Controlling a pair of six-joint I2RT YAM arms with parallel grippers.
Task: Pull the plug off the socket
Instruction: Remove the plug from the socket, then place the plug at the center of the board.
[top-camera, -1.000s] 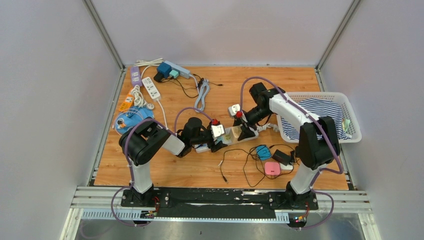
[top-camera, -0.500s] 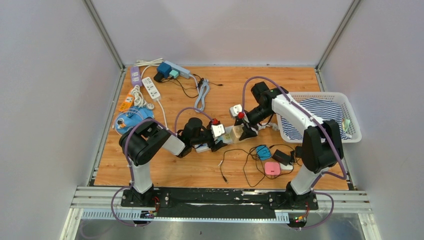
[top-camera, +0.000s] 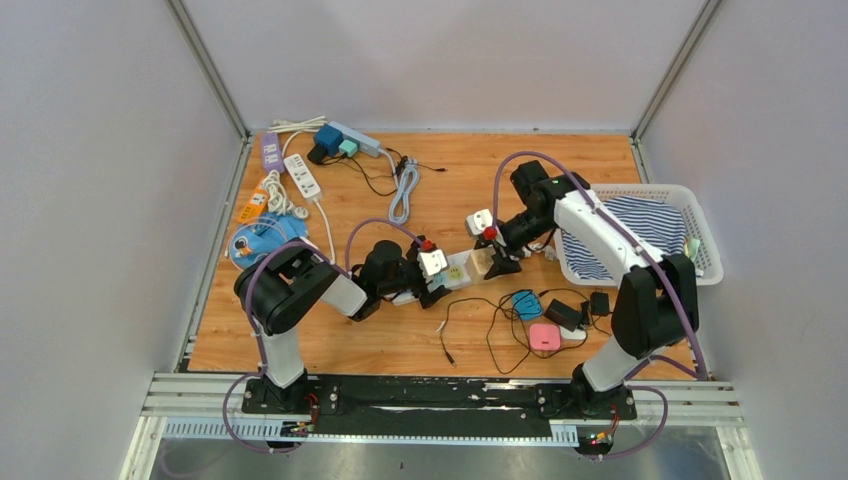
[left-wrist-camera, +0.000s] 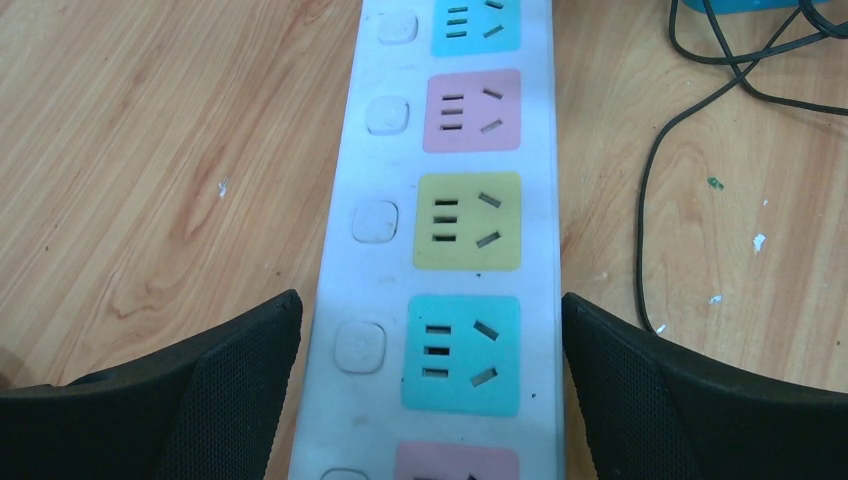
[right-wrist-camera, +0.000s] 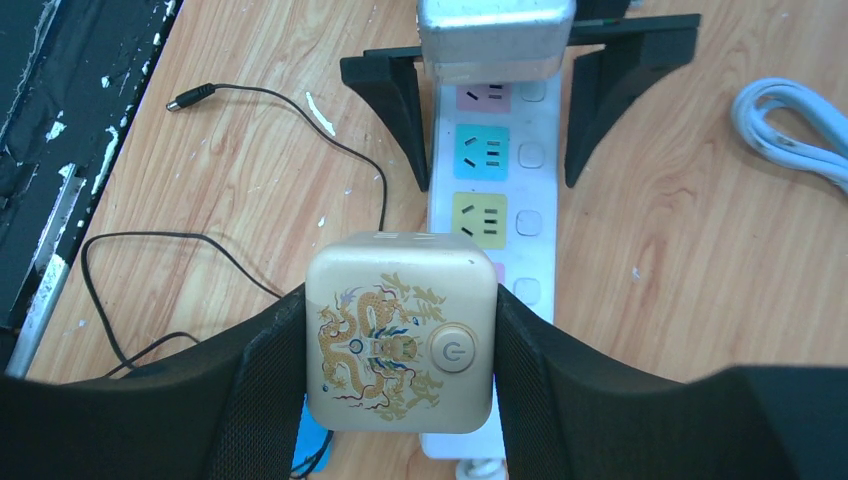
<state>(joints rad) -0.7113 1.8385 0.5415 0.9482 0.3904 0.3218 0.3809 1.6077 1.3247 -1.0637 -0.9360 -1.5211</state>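
A white power strip (left-wrist-camera: 440, 250) with coloured sockets (top-camera: 456, 271) lies mid-table. My left gripper (left-wrist-camera: 430, 370) is open and straddles the strip, with a gap between each black finger (left-wrist-camera: 220, 385) and the strip's sides; it sits low at the strip's left part (top-camera: 430, 280). The plug is a cream cube with a gold dragon print and a power button (right-wrist-camera: 400, 335). My right gripper (right-wrist-camera: 400, 340) is shut on its two sides and holds it over the strip's right end (top-camera: 484, 261). Its prongs are hidden.
A white basket (top-camera: 700, 215) with striped cloth stands at the right. Thin black cables, a blue adapter (top-camera: 526, 303) and a pink one (top-camera: 545, 337) lie near the front. More power strips (top-camera: 300, 175) and a coiled white cable (top-camera: 404, 190) lie at the back left.
The left gripper's fingers have spread wider around the strip. The right arm has risen a little and edged slightly to the right with the cube plug still in its grip.
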